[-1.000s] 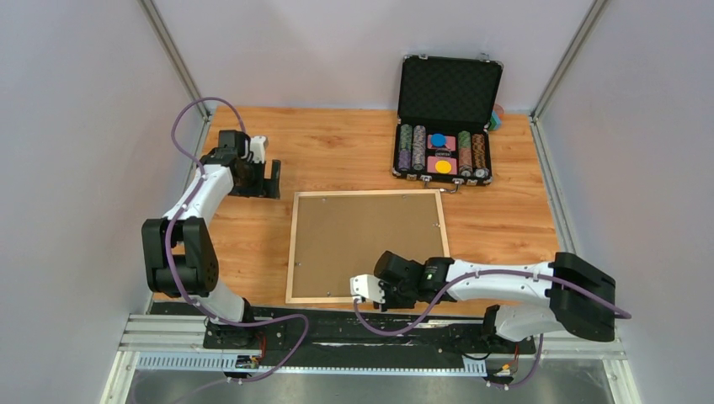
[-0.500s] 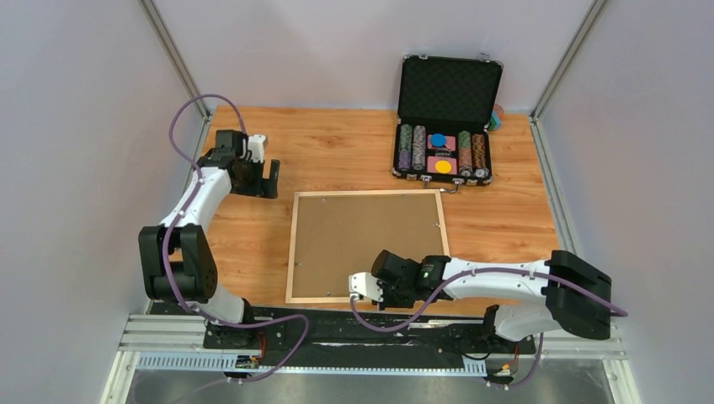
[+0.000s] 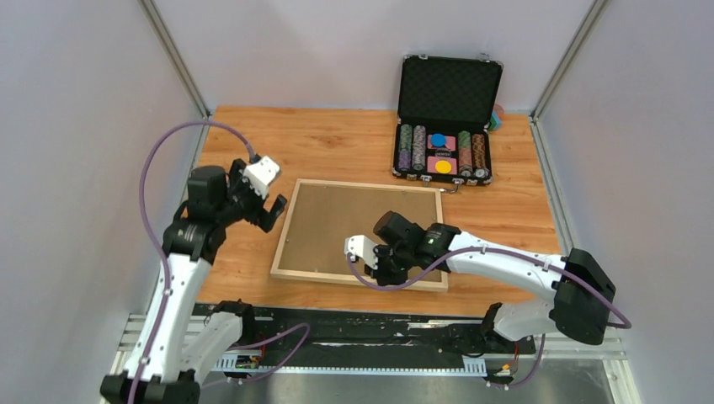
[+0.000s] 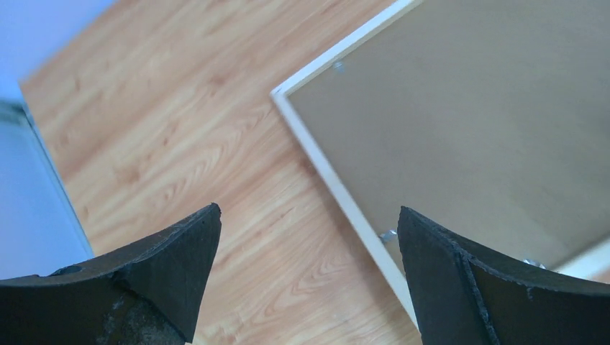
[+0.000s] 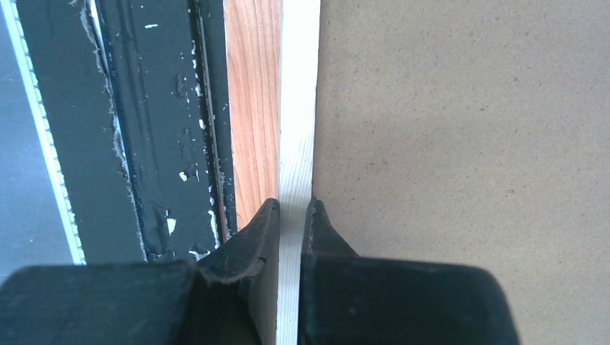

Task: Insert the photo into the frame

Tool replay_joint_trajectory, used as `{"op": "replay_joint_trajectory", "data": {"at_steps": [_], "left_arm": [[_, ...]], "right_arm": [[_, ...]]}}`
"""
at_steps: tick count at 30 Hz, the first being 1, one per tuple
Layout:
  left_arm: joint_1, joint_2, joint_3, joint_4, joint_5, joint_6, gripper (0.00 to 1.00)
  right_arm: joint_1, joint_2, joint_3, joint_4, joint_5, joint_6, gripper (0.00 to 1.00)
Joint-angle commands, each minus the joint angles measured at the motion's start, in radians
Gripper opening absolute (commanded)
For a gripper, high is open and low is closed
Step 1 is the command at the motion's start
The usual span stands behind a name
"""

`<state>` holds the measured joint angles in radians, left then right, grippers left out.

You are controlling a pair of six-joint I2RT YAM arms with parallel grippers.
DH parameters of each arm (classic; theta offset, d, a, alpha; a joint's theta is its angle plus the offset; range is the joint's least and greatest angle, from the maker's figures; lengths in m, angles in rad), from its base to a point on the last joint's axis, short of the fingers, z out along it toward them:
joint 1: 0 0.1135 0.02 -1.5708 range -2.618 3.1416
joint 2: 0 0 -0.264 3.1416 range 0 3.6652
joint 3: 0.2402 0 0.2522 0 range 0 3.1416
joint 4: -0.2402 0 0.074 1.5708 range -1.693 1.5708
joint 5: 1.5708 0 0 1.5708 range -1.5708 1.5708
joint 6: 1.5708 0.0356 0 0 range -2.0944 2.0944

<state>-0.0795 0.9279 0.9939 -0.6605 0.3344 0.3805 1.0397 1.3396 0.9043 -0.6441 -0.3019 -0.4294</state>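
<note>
Since a second ago, frame point(image 3: 284, 225) sits skewed with its near rail raised off the table point(image 3: 337, 143), and the left arm has swung in toward its far-left corner.

Top view: right gripper point(image 3: 376, 271) clenched on the near rail. Left gripper point(image 3: 271, 212) spread wide, empty, just beside the left rail. Brown backing board point(image 3: 354, 219) faces up. Photo not visible; can't tell if it lies under the board. Chip case point(image 3: 444, 118) stands near the far-right corner; bare table left and far-left.

Left wrist: frame corner point(image 4: 324, 172) and board point(image 4: 467, 129) below the open gripper point(image 4: 308, 215), apart from it.

Right wrist: right gripper point(image 5: 291, 205) pinches the thin pale rail point(image 5: 298, 108), one finger on each side. Table edge and black base rail point(image 5: 158, 108) lie right alongside.

Judgement: frame is stiff and light, but one narrow-rail pinch lets it pivot; a second hold on the left rail would steady it. Board may slide if tilted further.
</note>
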Motion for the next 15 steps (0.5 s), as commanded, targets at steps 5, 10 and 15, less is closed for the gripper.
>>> {"op": "replay_joint_trajectory", "data": {"at_steps": [5, 10, 15], "left_arm": [[-0.184, -0.192, -0.051, -0.153, 0.051, 0.227, 1.00], [-0.301, -0.172, -0.027, -0.192, 0.017, 0.243, 1.00], [-0.357, -0.120, 0.007, -0.200, 0.026, 0.305, 1.00]], "right_arm": [[-0.061, 0.009, 0.153, -0.036, -0.095, -0.006, 0.00], [-0.109, 0.032, 0.273, -0.105, -0.166, 0.003, 0.00], [-0.171, 0.054, 0.371, -0.167, -0.236, 0.019, 0.00]]}}
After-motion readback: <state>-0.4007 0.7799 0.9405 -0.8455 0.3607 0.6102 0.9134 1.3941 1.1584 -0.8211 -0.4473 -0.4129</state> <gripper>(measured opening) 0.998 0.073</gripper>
